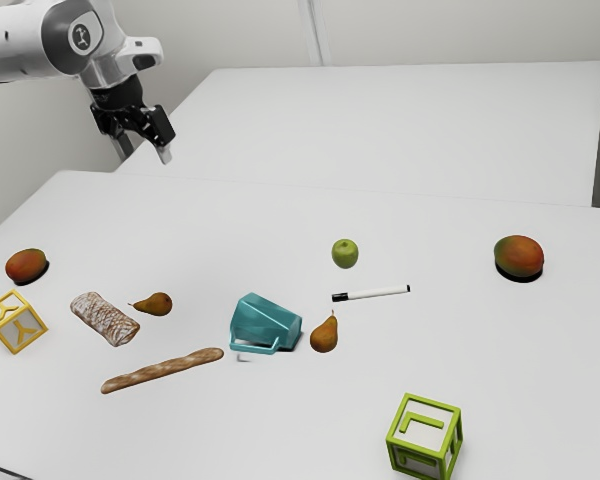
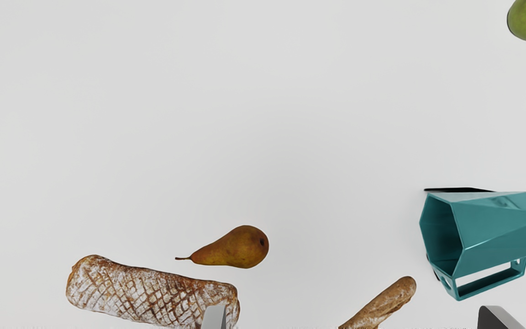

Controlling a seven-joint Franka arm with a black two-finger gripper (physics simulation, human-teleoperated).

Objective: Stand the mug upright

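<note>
The mug (image 1: 265,322) is teal. The thick bread loaf (image 2: 153,292) is brown with a whitish crisscross pattern. The apple (image 1: 345,254) is green, and the tabletop (image 1: 230,430) is white. One block (image 1: 424,437) is lime green.

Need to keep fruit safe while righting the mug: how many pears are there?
2. One pear is close beside the mug, on the exterior view's right of it; the other pear is by the thick loaf.

Got teal mug (image 1: 268,320) tipped on its side on white tbl (image 1: 260,220), btwn baguette (image 1: 163,370) & pear (image 1: 324,334). Got blk-capped marker (image 1: 378,293) nr green apple (image 1: 345,254), too. Now up to gripper (image 1: 144,150), hanging well apart from mug.
</note>
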